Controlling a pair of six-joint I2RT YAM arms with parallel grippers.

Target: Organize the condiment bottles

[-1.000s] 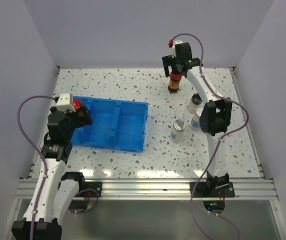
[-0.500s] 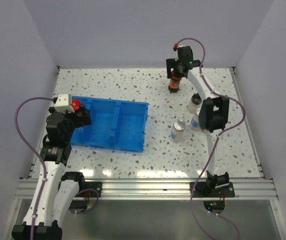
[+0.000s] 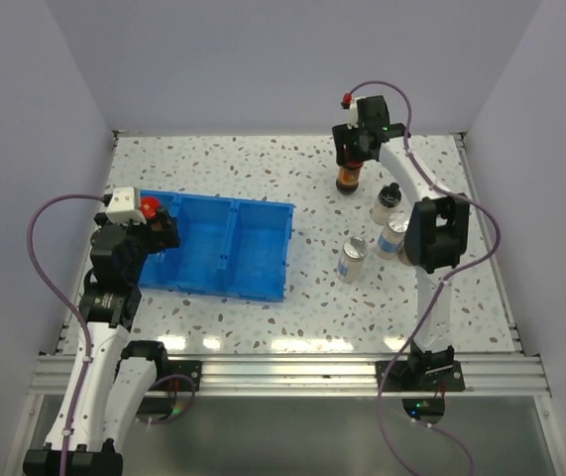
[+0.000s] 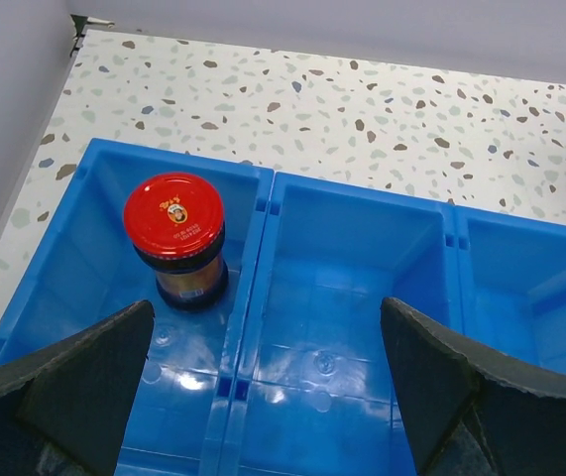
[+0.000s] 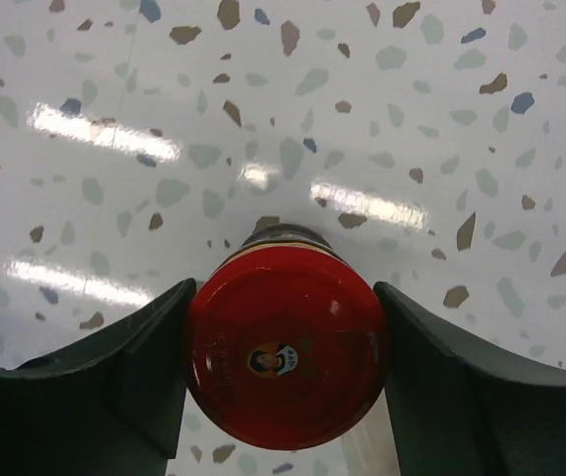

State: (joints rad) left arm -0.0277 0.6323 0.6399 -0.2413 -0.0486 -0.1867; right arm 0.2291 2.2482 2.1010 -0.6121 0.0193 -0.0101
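Condiment bottles: a red-lidded jar [image 4: 175, 238] stands in the blue tray's [image 4: 352, 297] left end compartment, in front of the left gripper [image 4: 268, 307], whose jaws are spread wide. The right gripper [image 5: 283, 293] clamps a second jar [image 5: 284, 357] by its lid, which hides its base. Nearby stand a shaker [image 3: 352, 259], a clear bottle [image 3: 386, 203] and another clear bottle [image 3: 394, 236], half-hidden by the right arm [image 3: 431, 238].

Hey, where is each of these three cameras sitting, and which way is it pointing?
Top external: above and behind the robot, looking down on the table; left arm and right arm show.
Left wrist: down into the blue tray, left gripper at bottom.
Right wrist: straight down on a red-lidded jar inside the right gripper.
Shared: top external also shows that jar.
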